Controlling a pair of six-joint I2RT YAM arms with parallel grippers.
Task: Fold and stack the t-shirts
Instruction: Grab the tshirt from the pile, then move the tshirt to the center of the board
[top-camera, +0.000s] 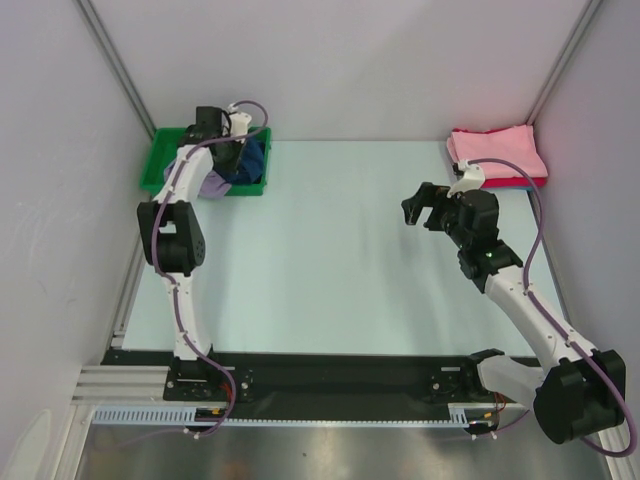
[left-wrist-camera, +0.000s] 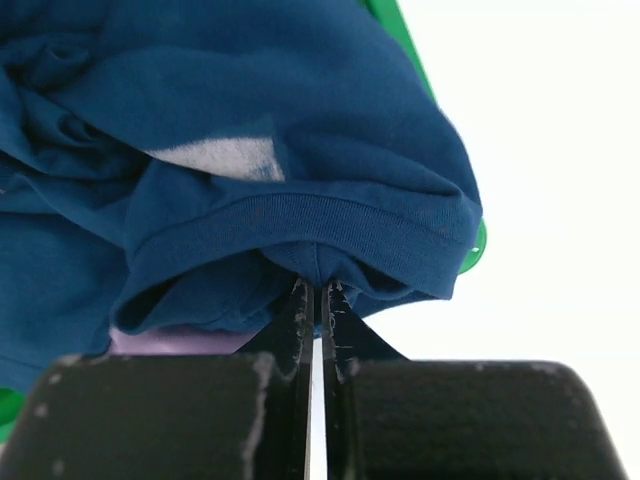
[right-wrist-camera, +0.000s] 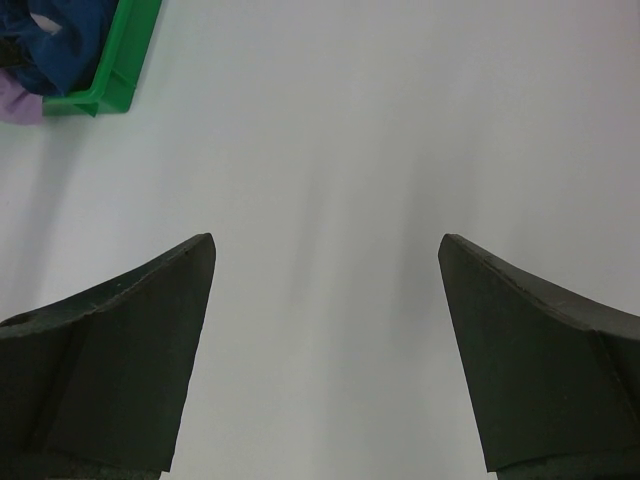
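The navy blue t-shirt (left-wrist-camera: 300, 120) lies bunched in the green bin (top-camera: 158, 168), a pale print patch showing on it. My left gripper (left-wrist-camera: 318, 288) reaches into the bin and is shut on a fold of the navy fabric near its ribbed collar. A lavender t-shirt (left-wrist-camera: 170, 340) lies under the navy one and spills over the bin's front (top-camera: 212, 185). Folded pink and red t-shirts (top-camera: 495, 155) are stacked at the far right corner. My right gripper (top-camera: 420, 212) hovers over the table's middle right, open, with nothing between its fingers (right-wrist-camera: 150, 330).
The green bin stands at the far left corner against the wall, and its corner (right-wrist-camera: 120, 60) also shows in the right wrist view. White walls close in the table on three sides. The arm bases sit on a black rail (top-camera: 330, 380) at the near edge.
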